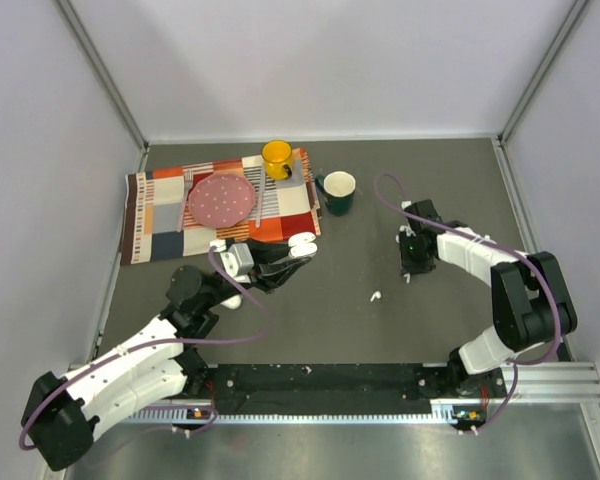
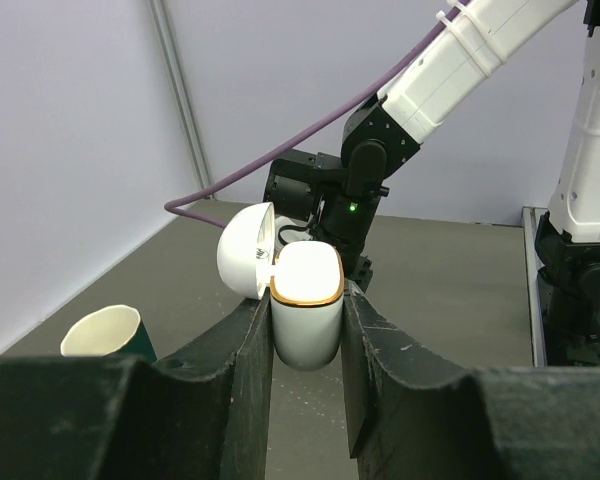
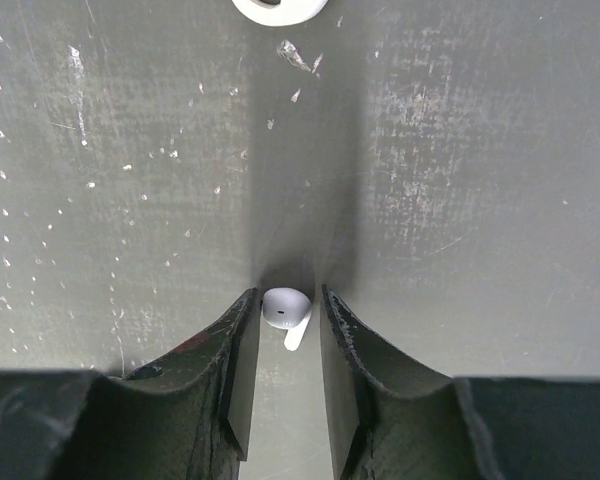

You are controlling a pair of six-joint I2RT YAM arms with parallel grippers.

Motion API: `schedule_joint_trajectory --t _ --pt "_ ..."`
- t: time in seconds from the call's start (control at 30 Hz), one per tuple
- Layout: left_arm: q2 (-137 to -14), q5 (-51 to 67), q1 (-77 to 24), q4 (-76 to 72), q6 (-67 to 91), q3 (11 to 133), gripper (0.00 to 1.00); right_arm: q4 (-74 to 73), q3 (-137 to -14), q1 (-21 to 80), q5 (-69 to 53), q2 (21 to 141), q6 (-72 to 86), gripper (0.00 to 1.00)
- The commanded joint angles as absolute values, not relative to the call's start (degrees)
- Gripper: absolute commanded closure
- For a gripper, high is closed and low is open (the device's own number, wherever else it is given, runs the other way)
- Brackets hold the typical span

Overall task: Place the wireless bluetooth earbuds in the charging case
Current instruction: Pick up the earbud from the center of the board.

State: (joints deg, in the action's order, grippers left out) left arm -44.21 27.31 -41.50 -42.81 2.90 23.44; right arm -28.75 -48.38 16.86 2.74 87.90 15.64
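Note:
My left gripper (image 1: 293, 254) is shut on the charging case (image 2: 306, 310), a white pebble with a gold rim, and holds it above the table with its lid (image 2: 245, 252) swung open to the back. The case (image 1: 302, 243) sits at centre-left in the top view. My right gripper (image 1: 409, 273) points down at the table, and its fingers (image 3: 242, 345) bracket one white earbud (image 3: 285, 310) lying on the grey surface. A thin gap shows on the earbud's right side, so the jaws are open. A second earbud (image 1: 376, 297) lies loose on the table between the two arms.
A checked cloth (image 1: 160, 215) at the back left carries a pink plate (image 1: 221, 199) and a yellow mug (image 1: 276, 158). A white-rimmed dark green mug (image 1: 338, 190) stands beside the cloth. A white rounded shape (image 3: 280, 8) is cut off at the right wrist view's top edge.

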Motion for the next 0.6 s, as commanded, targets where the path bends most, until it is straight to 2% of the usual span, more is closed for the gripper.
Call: schedule_joint_trajectory --t 0.0,0.57 --pt "-43.5 26.7 -41.5 -44.0 3.3 24.1 1.0 -28.5 -49.3 17.7 2.9 88.6 15.9 0.72" --pt "-42.7 26.3 -41.5 -43.2 2.8 23.8 1.0 -28.6 -49.5 18.0 3.4 88.7 15.6 0.78"
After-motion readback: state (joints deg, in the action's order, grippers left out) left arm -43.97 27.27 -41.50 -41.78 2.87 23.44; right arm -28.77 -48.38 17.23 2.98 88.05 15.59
